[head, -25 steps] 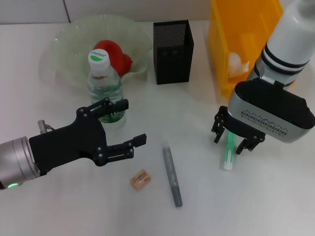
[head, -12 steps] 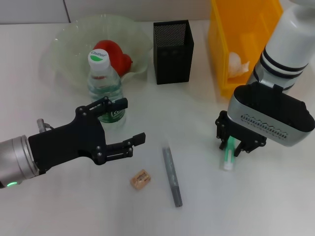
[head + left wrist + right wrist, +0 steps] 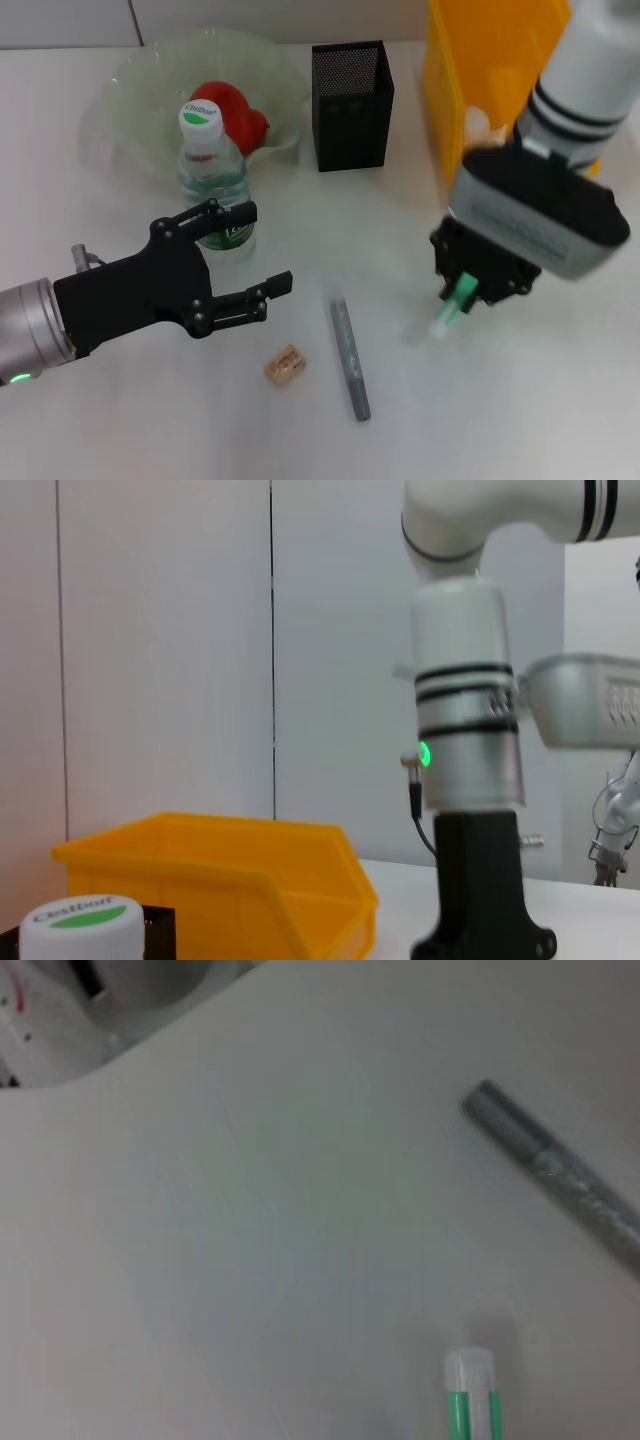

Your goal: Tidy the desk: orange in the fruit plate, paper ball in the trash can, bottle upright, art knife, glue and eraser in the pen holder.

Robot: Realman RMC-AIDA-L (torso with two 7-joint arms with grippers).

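the right tool (image 3: 478,292) hangs over the table (image 3: 520,420) in front of the yellow trash can (image 3: 470,70), its fingers closed on the green and white glue stick (image 3: 450,310). the stick pokes out below the fingers at a slant, its white end lowest, and it looks to be off the table top, with a faint shadow beside it. in the right wrist view the glue stick's white cap (image 3: 470,1375) shows against the bare table, and the grey art knife (image 3: 555,1185) lies well apart from it.

the left tool (image 3: 225,265) hovers low over the table on the other side, its two black fingers spread wide with nothing between them. one finger reaches in front of the lower part of the water bottle (image 3: 213,175), though i can't say whether it touches. the bottle stands upright with its white and green cap on top, just in front of the pale green fruit plate (image 3: 130,90), which holds something red-orange (image 3: 225,110) that reads as the orange.

the art knife (image 3: 350,357) lies flat between the two arms, and the small tan eraser (image 3: 284,364) sits near it, below the left tool's lower finger. the black mesh pen holder (image 3: 351,92) stands between the plate and the trash can. something white (image 3: 480,125) shows inside the trash can, most likely the paper ball.
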